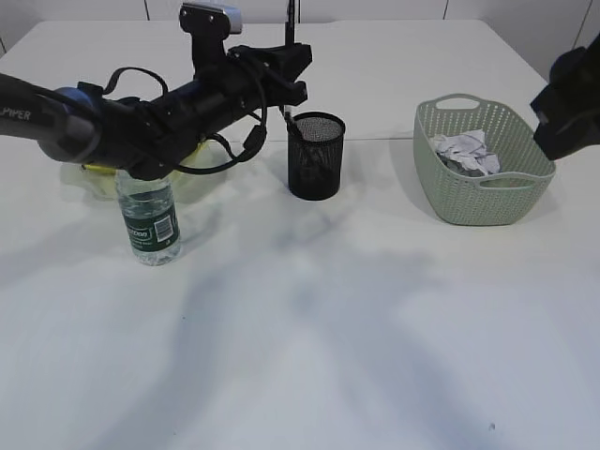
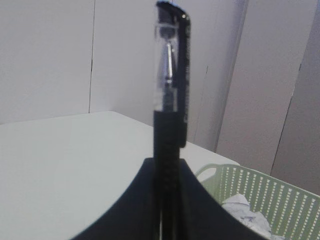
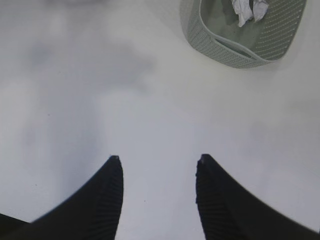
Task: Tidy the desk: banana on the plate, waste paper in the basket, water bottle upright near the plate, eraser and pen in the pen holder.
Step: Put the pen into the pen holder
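Note:
My left gripper (image 1: 292, 73) is shut on a black pen (image 1: 291, 23) and holds it upright just above the black mesh pen holder (image 1: 316, 157); the pen's lower end reaches the holder's rim. In the left wrist view the pen (image 2: 170, 75) stands between the shut jaws of the gripper (image 2: 167, 162). The water bottle (image 1: 150, 220) stands upright in front of the pale green plate (image 1: 80, 180), where a strip of the yellow banana (image 1: 97, 169) shows under the arm. Crumpled paper (image 1: 467, 152) lies in the green basket (image 1: 483, 178). My right gripper (image 3: 157, 160) hangs open over bare desk (image 1: 309, 328). The eraser is out of view.
The left arm stretches from the left edge across the plate to the pen holder. The right arm (image 1: 567, 103) hovers beside the basket's far right end. The basket (image 3: 235, 47) sits ahead of the right gripper. A table seam runs behind the holder.

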### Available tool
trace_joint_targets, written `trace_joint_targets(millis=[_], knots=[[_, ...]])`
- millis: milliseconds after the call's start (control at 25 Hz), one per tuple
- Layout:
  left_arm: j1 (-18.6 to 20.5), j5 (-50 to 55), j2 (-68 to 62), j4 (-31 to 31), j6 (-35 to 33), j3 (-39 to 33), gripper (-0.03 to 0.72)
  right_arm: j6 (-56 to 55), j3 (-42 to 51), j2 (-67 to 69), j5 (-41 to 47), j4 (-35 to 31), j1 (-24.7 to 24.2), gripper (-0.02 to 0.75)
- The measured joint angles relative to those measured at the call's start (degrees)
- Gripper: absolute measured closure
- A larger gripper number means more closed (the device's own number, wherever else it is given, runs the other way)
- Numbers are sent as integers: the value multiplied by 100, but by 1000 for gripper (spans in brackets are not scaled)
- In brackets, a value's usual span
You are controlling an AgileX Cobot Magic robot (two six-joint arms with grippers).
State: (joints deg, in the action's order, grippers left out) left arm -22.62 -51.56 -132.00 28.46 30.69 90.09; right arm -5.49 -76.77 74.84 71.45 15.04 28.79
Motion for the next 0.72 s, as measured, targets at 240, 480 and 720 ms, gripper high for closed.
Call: trace_joint_targets(millis=[240, 480, 720], knots=[[0, -117, -119, 42, 0, 166, 666, 0, 0, 0, 0, 0, 0, 376], [0, -127, -221, 70, 3, 365, 667, 0, 0, 0, 0, 25, 0, 375], [0, -359, -239, 307, 3, 387, 666, 0, 0, 0, 0, 109, 0, 376]])
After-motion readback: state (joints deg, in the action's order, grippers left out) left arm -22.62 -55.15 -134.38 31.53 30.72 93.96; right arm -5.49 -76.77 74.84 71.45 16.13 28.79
